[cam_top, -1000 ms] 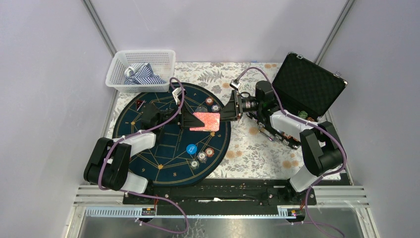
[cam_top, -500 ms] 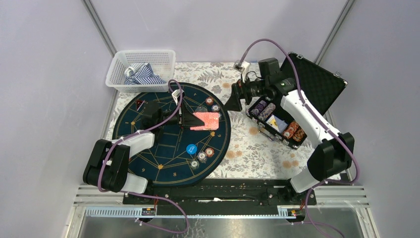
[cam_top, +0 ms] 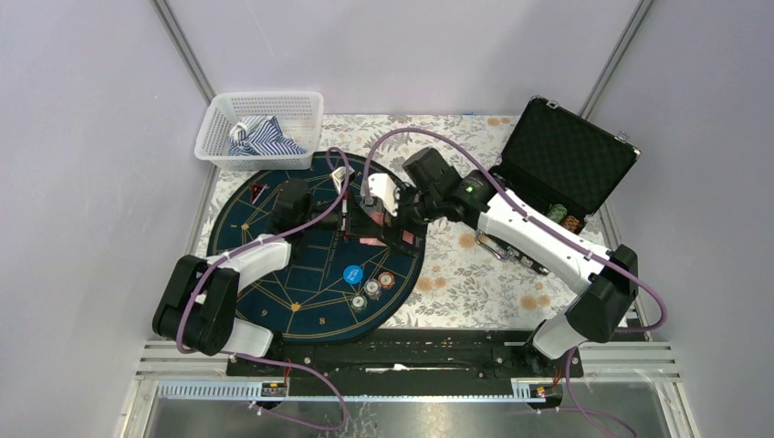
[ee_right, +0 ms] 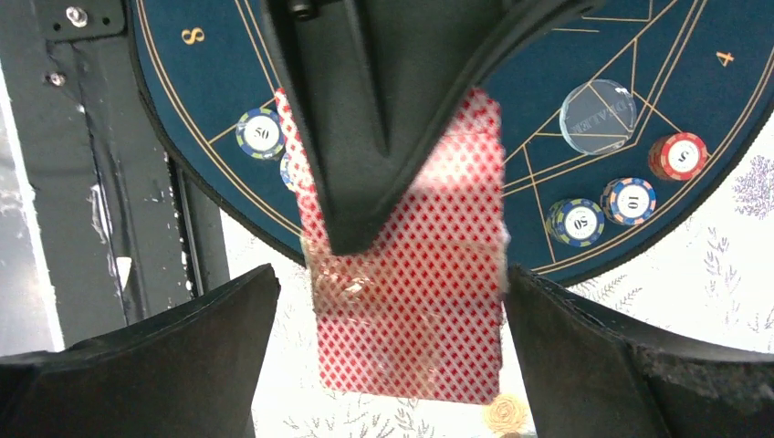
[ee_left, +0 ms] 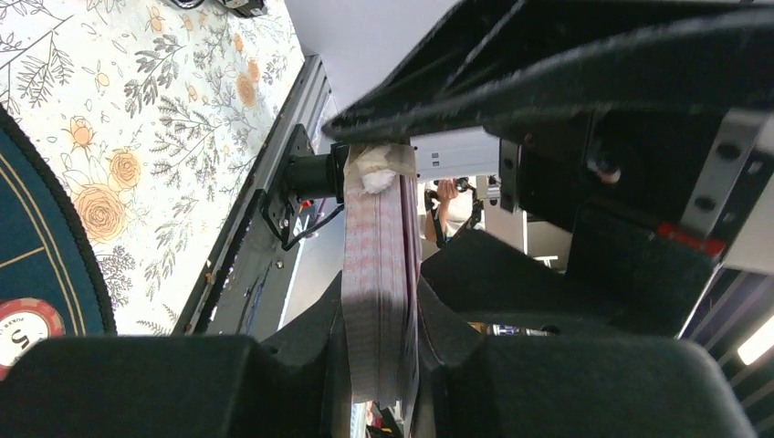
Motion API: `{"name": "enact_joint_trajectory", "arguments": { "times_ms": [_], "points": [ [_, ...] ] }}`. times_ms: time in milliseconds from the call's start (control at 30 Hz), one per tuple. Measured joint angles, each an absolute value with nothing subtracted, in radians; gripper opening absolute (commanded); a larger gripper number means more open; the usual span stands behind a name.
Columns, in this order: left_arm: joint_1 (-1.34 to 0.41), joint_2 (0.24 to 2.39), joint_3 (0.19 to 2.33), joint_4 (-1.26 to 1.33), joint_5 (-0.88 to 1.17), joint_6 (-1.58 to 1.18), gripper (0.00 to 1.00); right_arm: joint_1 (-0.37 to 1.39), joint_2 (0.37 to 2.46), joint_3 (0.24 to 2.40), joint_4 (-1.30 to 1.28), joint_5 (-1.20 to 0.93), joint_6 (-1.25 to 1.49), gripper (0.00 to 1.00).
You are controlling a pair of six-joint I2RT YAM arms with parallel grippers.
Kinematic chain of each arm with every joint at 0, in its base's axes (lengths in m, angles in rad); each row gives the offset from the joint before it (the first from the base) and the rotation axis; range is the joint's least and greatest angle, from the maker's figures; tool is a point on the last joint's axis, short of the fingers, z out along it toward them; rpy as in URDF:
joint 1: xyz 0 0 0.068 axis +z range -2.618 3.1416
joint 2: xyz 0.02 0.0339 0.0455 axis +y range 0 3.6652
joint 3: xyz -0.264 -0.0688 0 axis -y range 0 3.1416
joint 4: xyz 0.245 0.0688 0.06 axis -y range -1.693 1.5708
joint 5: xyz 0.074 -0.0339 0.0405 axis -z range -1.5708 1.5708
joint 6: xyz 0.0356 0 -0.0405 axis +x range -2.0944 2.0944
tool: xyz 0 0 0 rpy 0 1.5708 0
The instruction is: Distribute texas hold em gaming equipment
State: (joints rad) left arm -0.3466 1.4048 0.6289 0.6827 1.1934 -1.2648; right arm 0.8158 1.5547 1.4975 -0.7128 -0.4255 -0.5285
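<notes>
Bright, even light — cards (ee_right: 411, 301) blurred close to the wrist lens.

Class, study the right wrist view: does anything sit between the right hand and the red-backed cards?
Yes: a black finger of the left hand, gripping the cards, covers their upper middle. The lower part lies bare between the open fingers of the right hand.

Top external view: fixed, high at the near edge, looking down over the whole table (cam_top: 475, 274). Left wrist view: very close, edge-on to the red-backed playing cards (ee_left: 379, 274). Right wrist view: close, facing their backs, dark blue mat (ee_right: 566, 55) beyond. All views share the cards.
</notes>
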Motion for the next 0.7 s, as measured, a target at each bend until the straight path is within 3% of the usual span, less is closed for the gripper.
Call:
{"name": "enact_joint_trajectory", "arguments": {
  "times_ms": [367,700],
  "points": [
    [-0.354,1.41,0.629,0.666,1.203,-1.28,0.0,0.935,1.555,1.411,-0.652,-0.209,-0.643,0.94],
    [-0.376,1.409,0.629,0.64,1.208,-1.246,0.0,0.94,1.555,1.409,-0.642,-0.188,-0.637,0.55]
  ]
}}
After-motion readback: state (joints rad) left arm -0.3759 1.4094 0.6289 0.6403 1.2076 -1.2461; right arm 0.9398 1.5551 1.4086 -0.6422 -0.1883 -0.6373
